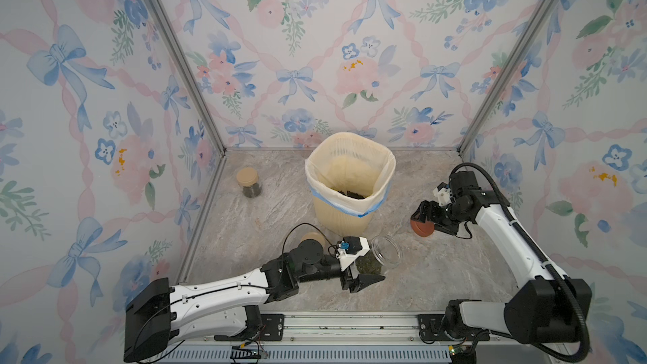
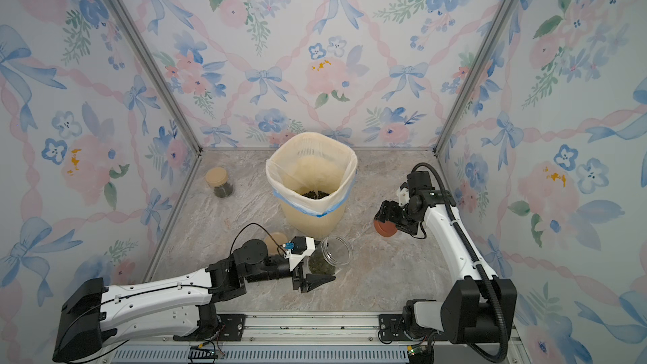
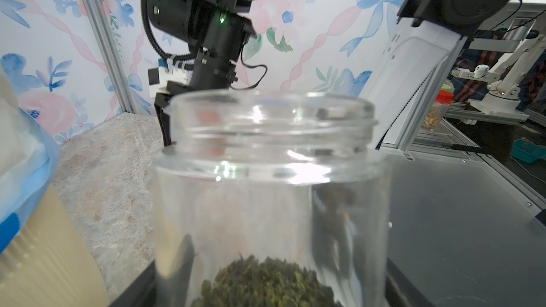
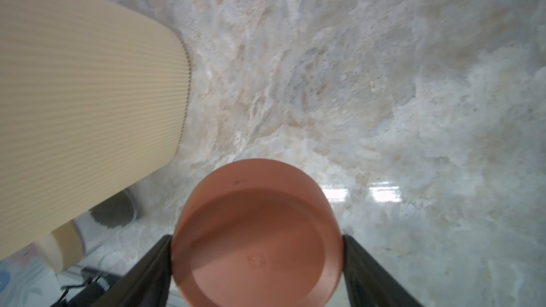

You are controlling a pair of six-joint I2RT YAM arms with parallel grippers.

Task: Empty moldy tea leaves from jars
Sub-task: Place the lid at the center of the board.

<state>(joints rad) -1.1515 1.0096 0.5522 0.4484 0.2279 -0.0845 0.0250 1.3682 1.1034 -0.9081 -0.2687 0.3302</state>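
Jar (image 1: 381, 255) — mouth tilted rightward (open)

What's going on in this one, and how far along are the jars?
The left gripper is shut on an open glass jar with tea leaves in its bottom, just in front of the lined bin. The right gripper holds a reddish-brown lid off to the bin's right. Some loose leaves already lie in the bin. A tan-lidded jar with leaves stands closed at the back left. Another tan lid shows behind the left arm.
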